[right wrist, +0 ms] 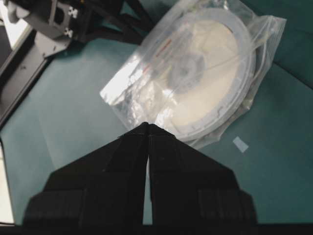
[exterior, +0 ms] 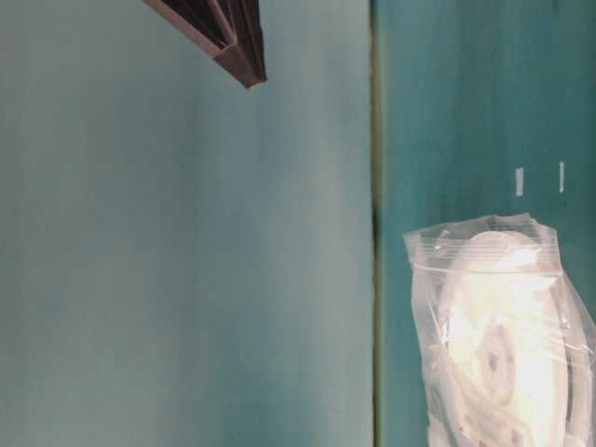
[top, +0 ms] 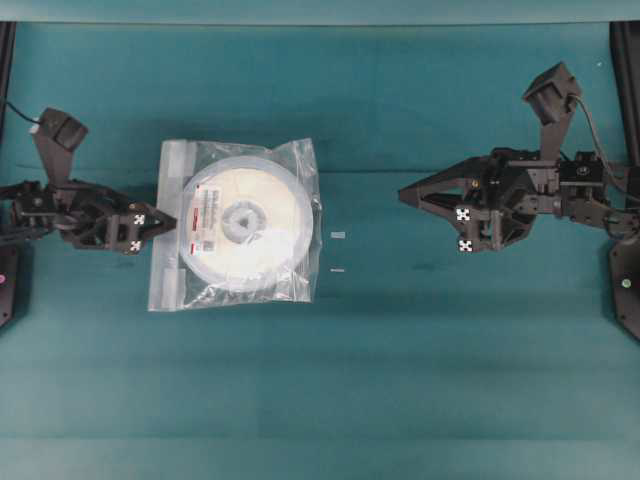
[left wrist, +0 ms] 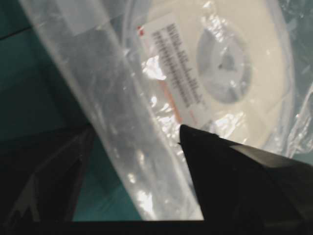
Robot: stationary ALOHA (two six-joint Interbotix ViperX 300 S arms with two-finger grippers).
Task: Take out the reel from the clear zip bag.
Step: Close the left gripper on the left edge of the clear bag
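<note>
Closest to my left wrist camera are the two dark fingers (left wrist: pixel 234 181) of the left gripper (top: pixel 165 222), spread wide apart, with the zip-strip edge of the clear zip bag (left wrist: pixel 112 112) running between them. The jaws are released; I see nothing clamped. From overhead, this gripper sits right at the bag's left edge, tips touching or just short of the plastic; I cannot tell which.

The clear zip bag (top: pixel 236 222) lies flat on the teal tabletop (top: pixel 330 380), left of centre. The reel (top: pixel 249 222) is fully inside it, lying flat, its white label (top: pixel 203 222) with red marks facing up on the side nearest the left gripper, its grey hub (top: pixel 243 220) in the middle. In the left wrist view I read the label (left wrist: pixel 178 81) through crinkled plastic.

The right gripper (top: pixel 402 192) hangs well apart from the bag, on the right, pointing toward it. In its own wrist view the jaws are clenched together, tips meeting, holding nothing, with the bag (right wrist: pixel 195 73) ahead of them.

Two small pale tape scraps (top: pixel 338 236) lie on the tabletop just right of the bag.
</note>
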